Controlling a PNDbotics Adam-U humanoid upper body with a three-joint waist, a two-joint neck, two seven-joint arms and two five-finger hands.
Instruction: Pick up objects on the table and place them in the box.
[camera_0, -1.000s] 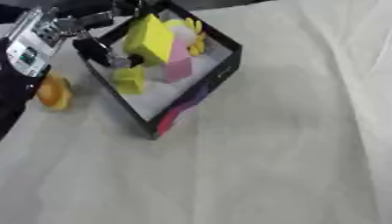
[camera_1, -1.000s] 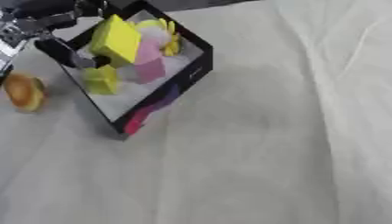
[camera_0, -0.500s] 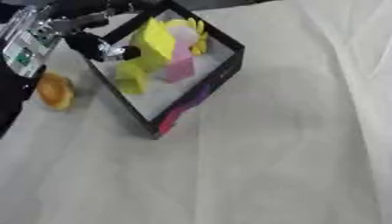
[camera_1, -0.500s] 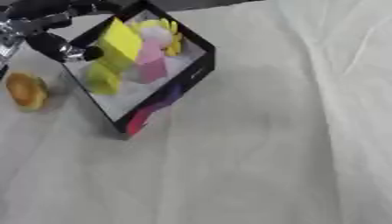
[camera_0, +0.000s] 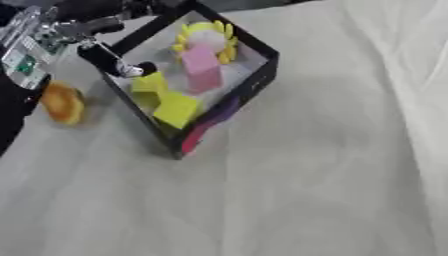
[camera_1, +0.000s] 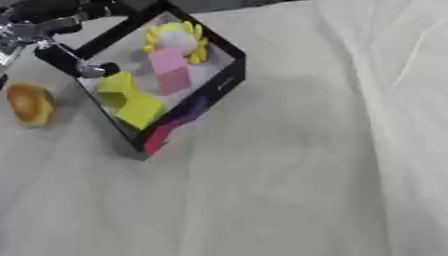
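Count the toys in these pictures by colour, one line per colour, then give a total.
Yellow: 3, two blocks and a flower-shaped toy
Pink: 1, a block
Orange: 1, a round toy outside the box
Total: 5

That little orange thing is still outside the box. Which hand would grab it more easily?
Probably the left. The left hand is at the box rim, on the same side as the orange object. No right hand shows in either view.
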